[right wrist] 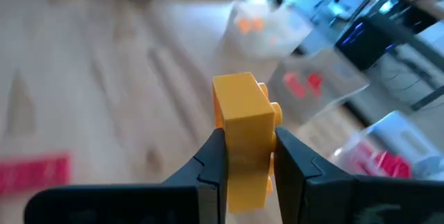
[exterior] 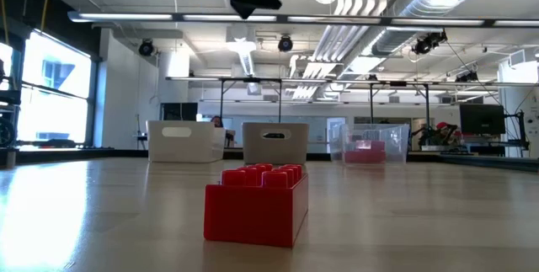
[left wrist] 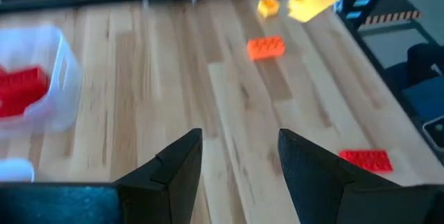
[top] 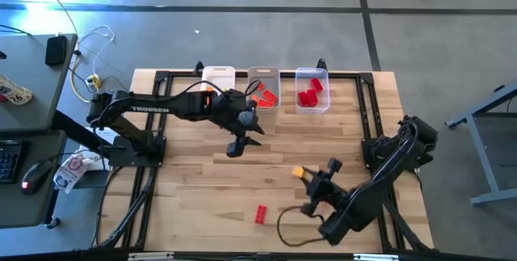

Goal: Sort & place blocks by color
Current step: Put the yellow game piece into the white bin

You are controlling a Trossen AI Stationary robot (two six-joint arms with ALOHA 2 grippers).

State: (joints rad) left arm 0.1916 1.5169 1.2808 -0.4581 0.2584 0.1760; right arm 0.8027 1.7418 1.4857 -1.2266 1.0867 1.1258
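While right gripper [right wrist: 246, 156] clamps one yellow-orange block [right wrist: 243, 123] above near-centre table [top: 202, 188], left gripper [left wrist: 239, 161] hangs unclenched, empty, mid-table. "TROSSEN" on left arm [top: 149, 107]. Three bins far edge: white bin [top: 218, 75], grey bin [top: 263, 73], clear bin [top: 312, 103]. One red block [top: 260, 214] near edge.

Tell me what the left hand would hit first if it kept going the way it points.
Probably bare table. The open left hand points across empty wood; the orange block lies farther along that line, slightly to one side, so it may come next. Depth is unclear.
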